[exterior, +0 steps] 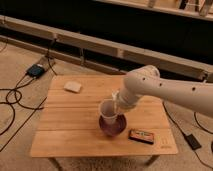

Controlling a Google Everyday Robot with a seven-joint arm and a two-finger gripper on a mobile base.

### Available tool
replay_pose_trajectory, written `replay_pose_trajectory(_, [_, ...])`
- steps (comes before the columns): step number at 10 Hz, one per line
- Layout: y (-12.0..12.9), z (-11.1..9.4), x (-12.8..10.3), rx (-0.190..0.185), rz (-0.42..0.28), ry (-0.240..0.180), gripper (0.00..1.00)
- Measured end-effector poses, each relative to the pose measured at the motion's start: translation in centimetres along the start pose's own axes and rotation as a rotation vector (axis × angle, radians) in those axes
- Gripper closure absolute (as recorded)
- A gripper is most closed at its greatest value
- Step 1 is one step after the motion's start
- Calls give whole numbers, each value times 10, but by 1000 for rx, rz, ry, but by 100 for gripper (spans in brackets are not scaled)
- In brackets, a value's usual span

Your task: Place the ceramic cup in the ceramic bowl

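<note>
The white ceramic cup [107, 110] is upright, directly over the dark purple-maroon ceramic bowl [112, 126] on the wooden table [70, 130]. Its base overlaps the bowl's opening; I cannot tell if it touches the bowl. My gripper [116, 106] is at the cup's right side, at the end of the white arm [165, 90] reaching in from the right. It holds the cup by its rim and wall.
A flat white block [73, 86] lies at the table's back left. A dark rectangular box [141, 135] lies right of the bowl near the front edge. Cables and a small device [36, 70] lie on the floor at left.
</note>
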Motion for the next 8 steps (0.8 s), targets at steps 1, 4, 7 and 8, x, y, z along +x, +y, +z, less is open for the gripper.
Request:
replay_pose_trajectory(1, [-3,10,0,-13,2,1,100])
replay_pose_trajectory(4, [-11,31,-7,-41,8,0,100])
replay_pose_trajectory(7, [-22,43,-10,-53,16,10,100])
replay_pose_trajectory(8, [-26,46,-7,-53,18,19,100])
